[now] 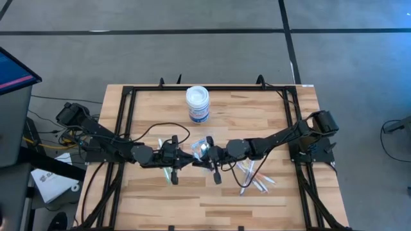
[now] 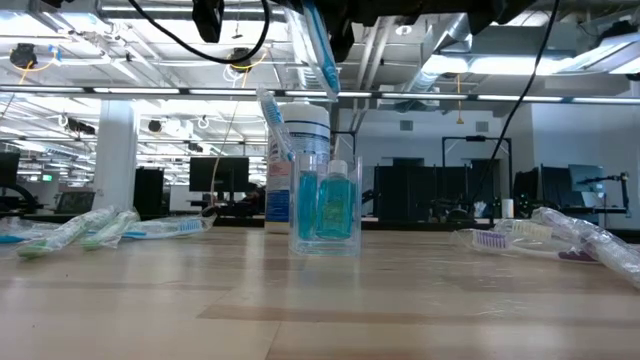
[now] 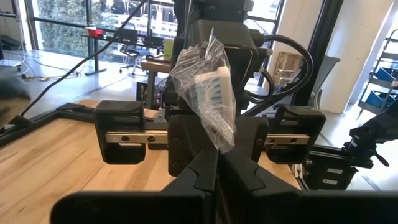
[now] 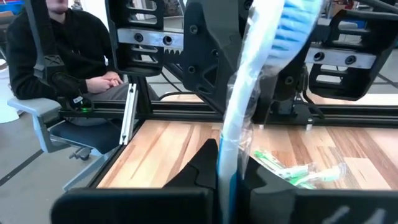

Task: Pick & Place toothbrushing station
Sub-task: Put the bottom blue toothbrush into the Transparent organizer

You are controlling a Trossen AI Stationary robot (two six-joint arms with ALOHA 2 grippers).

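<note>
**Both grippers held one wrapped brush above the cup**

Left of the small clear plastic cup (image 2: 325,205), our left gripper (image 3: 217,168) pinched a crinkly-wrapped white toothbrush (image 3: 208,93). Above the cup, our right gripper (image 4: 227,165) clamped the same blue-bristled wrapped toothbrush (image 4: 255,81). We judged it light, stiff and slippery in film, best gripped mid-handle.

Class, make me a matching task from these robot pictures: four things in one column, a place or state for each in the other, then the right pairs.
Things:
1 clear cup
2 white jar
3 right gripper
4 green toothbrushes

Place or state:
A near the table's far edge
B lying flat on the table
C holds a blue tube
D shut on a wrapped blue toothbrush

Pairs: 1-C, 2-A, 3-D, 4-B
</note>
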